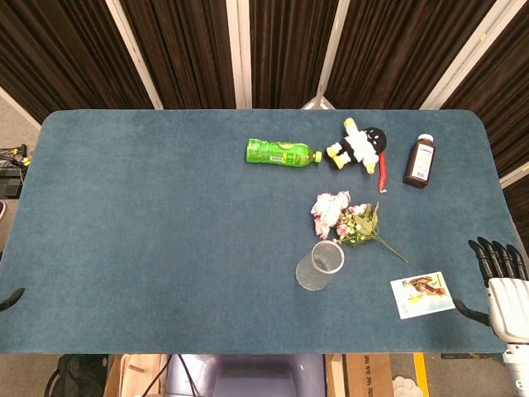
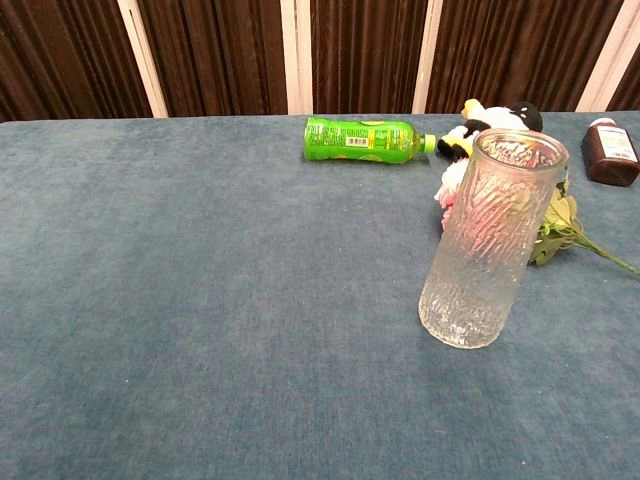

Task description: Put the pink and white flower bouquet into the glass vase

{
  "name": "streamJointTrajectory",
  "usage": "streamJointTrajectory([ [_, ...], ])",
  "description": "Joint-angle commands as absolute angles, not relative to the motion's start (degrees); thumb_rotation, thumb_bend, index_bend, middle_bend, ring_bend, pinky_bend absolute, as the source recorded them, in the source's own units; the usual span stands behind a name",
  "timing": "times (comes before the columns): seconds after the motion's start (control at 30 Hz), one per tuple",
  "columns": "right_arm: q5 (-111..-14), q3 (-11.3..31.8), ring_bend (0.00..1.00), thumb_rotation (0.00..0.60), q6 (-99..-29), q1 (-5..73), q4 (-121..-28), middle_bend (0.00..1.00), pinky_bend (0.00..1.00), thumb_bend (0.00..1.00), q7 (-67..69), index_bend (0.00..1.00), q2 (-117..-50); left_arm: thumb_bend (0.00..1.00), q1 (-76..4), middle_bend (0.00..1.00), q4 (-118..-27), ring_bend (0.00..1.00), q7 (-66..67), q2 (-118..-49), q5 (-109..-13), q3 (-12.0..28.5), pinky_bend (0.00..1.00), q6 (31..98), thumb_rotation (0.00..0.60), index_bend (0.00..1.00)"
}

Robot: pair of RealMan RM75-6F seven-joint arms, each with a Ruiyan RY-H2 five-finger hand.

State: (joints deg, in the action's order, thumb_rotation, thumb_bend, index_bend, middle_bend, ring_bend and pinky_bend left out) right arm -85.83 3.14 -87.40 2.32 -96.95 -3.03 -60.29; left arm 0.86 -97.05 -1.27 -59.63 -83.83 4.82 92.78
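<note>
we take the tall ribbed clear glass vase (image 1: 320,266) as our landmark; it stands upright on the blue felt-covered table (image 1: 149,215). far to the left of the vase, at the table's edge, only a dark tip of our left hand (image 1: 11,298) shows, and we cannot tell how its fingers lie. beyond the vase and slightly left lies a green plastic drink bottle (image 1: 279,153) on its side. just behind the vase and to its right lies the pink and white flower bouquet (image 1: 343,217), blooms toward the vase, thin green stem (image 1: 388,248) trailing away to the right. we judge it light, soft and easily crushed, so we would pinch the stem below the leaves, not the blooms; the vase looks fragile and could tip if bumped. further back sit a black and white plush toy (image 1: 359,146) and a brown medicine bottle (image 1: 419,161), both well apart. right of the vase lies a small picture card (image 1: 421,294), near the stem's end. at the far right our right hand (image 1: 501,279) hovers with fingers spread, holding nothing.
</note>
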Motion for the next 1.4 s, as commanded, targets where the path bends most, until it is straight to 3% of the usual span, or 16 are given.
streamJointTrajectory([
  [0.03, -86.3, 2.9, 0.05, 0.6, -87.4, 2.3, -96.9, 0.1, 0.0, 0.07, -3.3, 0.09, -60.3, 0.18, 0.8, 0.0, -97.1, 0.0, -1.4, -59.6, -83.9, 4.8, 0.0, 92.7, 0.6, 0.13],
  [0.43, -88.5, 3.1, 0.05, 0.6, -89.6, 1.8, -95.9, 0.1, 0.0, 0.07, -1.2, 0.09, -60.9, 0.17, 0.6, 0.0, -96.8, 0.0, -1.4, -60.2, -85.1, 4.7, 0.0, 93.0, 0.6, 0.13],
  [0.83, -84.9, 3.2, 0.05, 0.6, -85.2, 2.6, -97.6, 0.1, 0.0, 0.07, 5.2, 0.09, -61.0, 0.17, 1.6, 0.0, -95.0, 0.0, -5.2, -60.9, -87.3, 5.0, 0.0, 96.5, 0.6, 0.13],
  [1.2, -65.0, 10.7, 0.04, 0.6, -58.7, 17.9, -100.7, 0.06, 0.0, 0.07, -0.5, 0.09, -57.2, 0.18, 1.7, 0.0, -96.9, 0.0, -5.4, -59.8, -87.0, 4.2, 0.0, 95.2, 0.6, 0.13],
  [1.4, -54.3, 12.7, 0.03, 0.6, -52.6, 24.5, -98.4, 0.04, 0.0, 0.07, -7.1, 0.09, -60.2, 0.17, 1.7, 0.0, -97.1, 0.0, -4.4, -59.9, -86.5, 4.2, 0.0, 94.9, 0.6, 0.13],
])
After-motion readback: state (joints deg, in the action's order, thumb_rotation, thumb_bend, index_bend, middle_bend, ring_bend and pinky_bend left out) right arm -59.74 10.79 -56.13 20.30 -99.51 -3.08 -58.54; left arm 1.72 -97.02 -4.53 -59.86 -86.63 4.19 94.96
